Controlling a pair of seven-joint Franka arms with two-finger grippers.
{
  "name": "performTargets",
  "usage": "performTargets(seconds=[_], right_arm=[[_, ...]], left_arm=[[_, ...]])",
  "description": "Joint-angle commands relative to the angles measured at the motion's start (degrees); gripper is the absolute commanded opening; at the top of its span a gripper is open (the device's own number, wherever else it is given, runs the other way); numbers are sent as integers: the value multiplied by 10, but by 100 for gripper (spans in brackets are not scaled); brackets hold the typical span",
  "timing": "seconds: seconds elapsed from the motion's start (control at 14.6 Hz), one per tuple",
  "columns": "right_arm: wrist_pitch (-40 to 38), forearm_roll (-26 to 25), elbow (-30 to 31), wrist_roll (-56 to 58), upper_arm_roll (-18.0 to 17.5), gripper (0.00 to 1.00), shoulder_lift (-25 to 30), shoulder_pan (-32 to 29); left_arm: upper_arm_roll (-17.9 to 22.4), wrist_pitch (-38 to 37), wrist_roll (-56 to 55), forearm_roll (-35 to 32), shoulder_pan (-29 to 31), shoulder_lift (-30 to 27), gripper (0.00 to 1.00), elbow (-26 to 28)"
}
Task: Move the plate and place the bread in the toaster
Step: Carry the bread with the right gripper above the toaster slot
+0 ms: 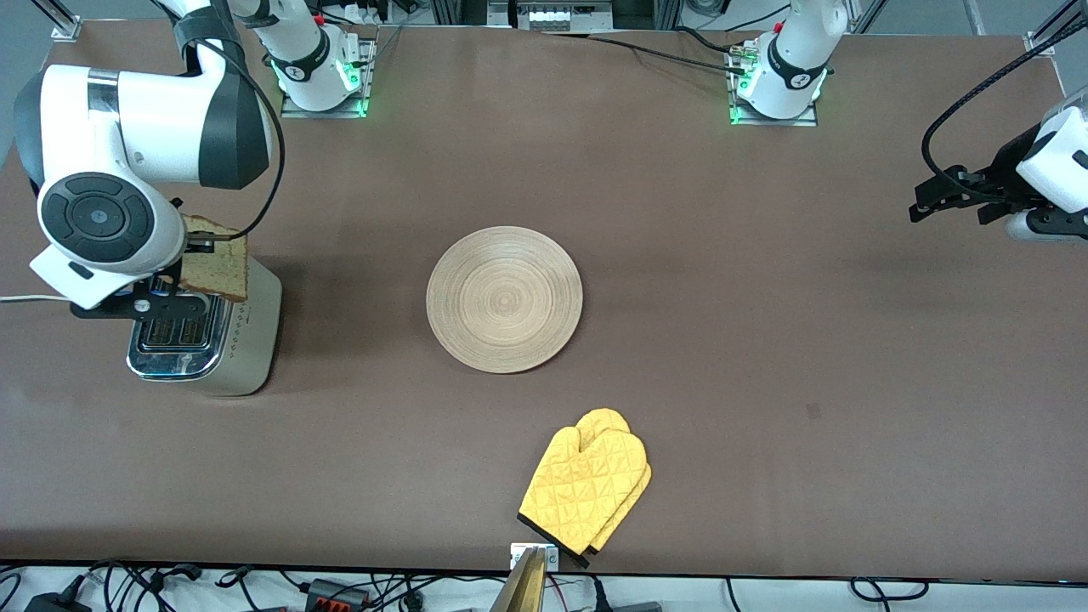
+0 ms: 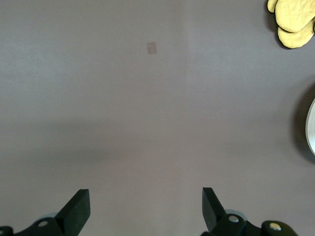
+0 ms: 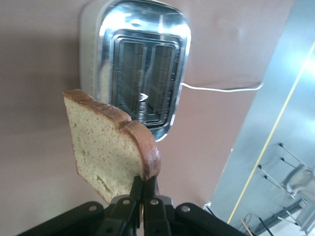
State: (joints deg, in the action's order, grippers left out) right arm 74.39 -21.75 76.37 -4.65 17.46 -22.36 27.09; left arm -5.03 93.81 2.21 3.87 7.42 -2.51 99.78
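Note:
The bread [image 3: 106, 147], a squarish light brown slice with a darker crust, hangs tilted just above the toaster [image 1: 204, 340]. My right gripper [image 3: 145, 184] is shut on its crust edge. In the front view the slice [image 1: 219, 270] shows over the end of the toaster farther from the camera, with the right wrist covering part of it. The toaster's [image 3: 140, 64] two chrome slots are open below the slice. The round wooden plate [image 1: 504, 298] lies flat at the table's middle. My left gripper [image 1: 950, 208] waits open over bare table at the left arm's end, its fingers [image 2: 78, 209] holding nothing.
A yellow oven mitt [image 1: 586, 489] lies nearer the front camera than the plate, close to the table edge. The toaster's white cord [image 1: 30, 299] runs off toward the right arm's end. The left wrist view catches the mitt [image 2: 291, 22] and the plate's rim [image 2: 311, 130].

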Motion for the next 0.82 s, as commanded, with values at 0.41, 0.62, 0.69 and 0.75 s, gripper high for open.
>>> performTargets(seconds=[0.41,0.62,0.69,0.75], right_arm=[[30,-57,-4,3,9,0,-37,-15],[45,-59,7,6,8,0,-40,-35],[51,-59,8,8,8,0,-42,-37],[53,-59,8,8,8,0,-42,-37]], left_arm=[[0,-7,-3,11,4,-8,100,6],[4,-8,-2,12,5,-8,100,7],[4,-8,-2,11,5,-8,100,6],[5,-8,-2,12,5,-8,100,6]])
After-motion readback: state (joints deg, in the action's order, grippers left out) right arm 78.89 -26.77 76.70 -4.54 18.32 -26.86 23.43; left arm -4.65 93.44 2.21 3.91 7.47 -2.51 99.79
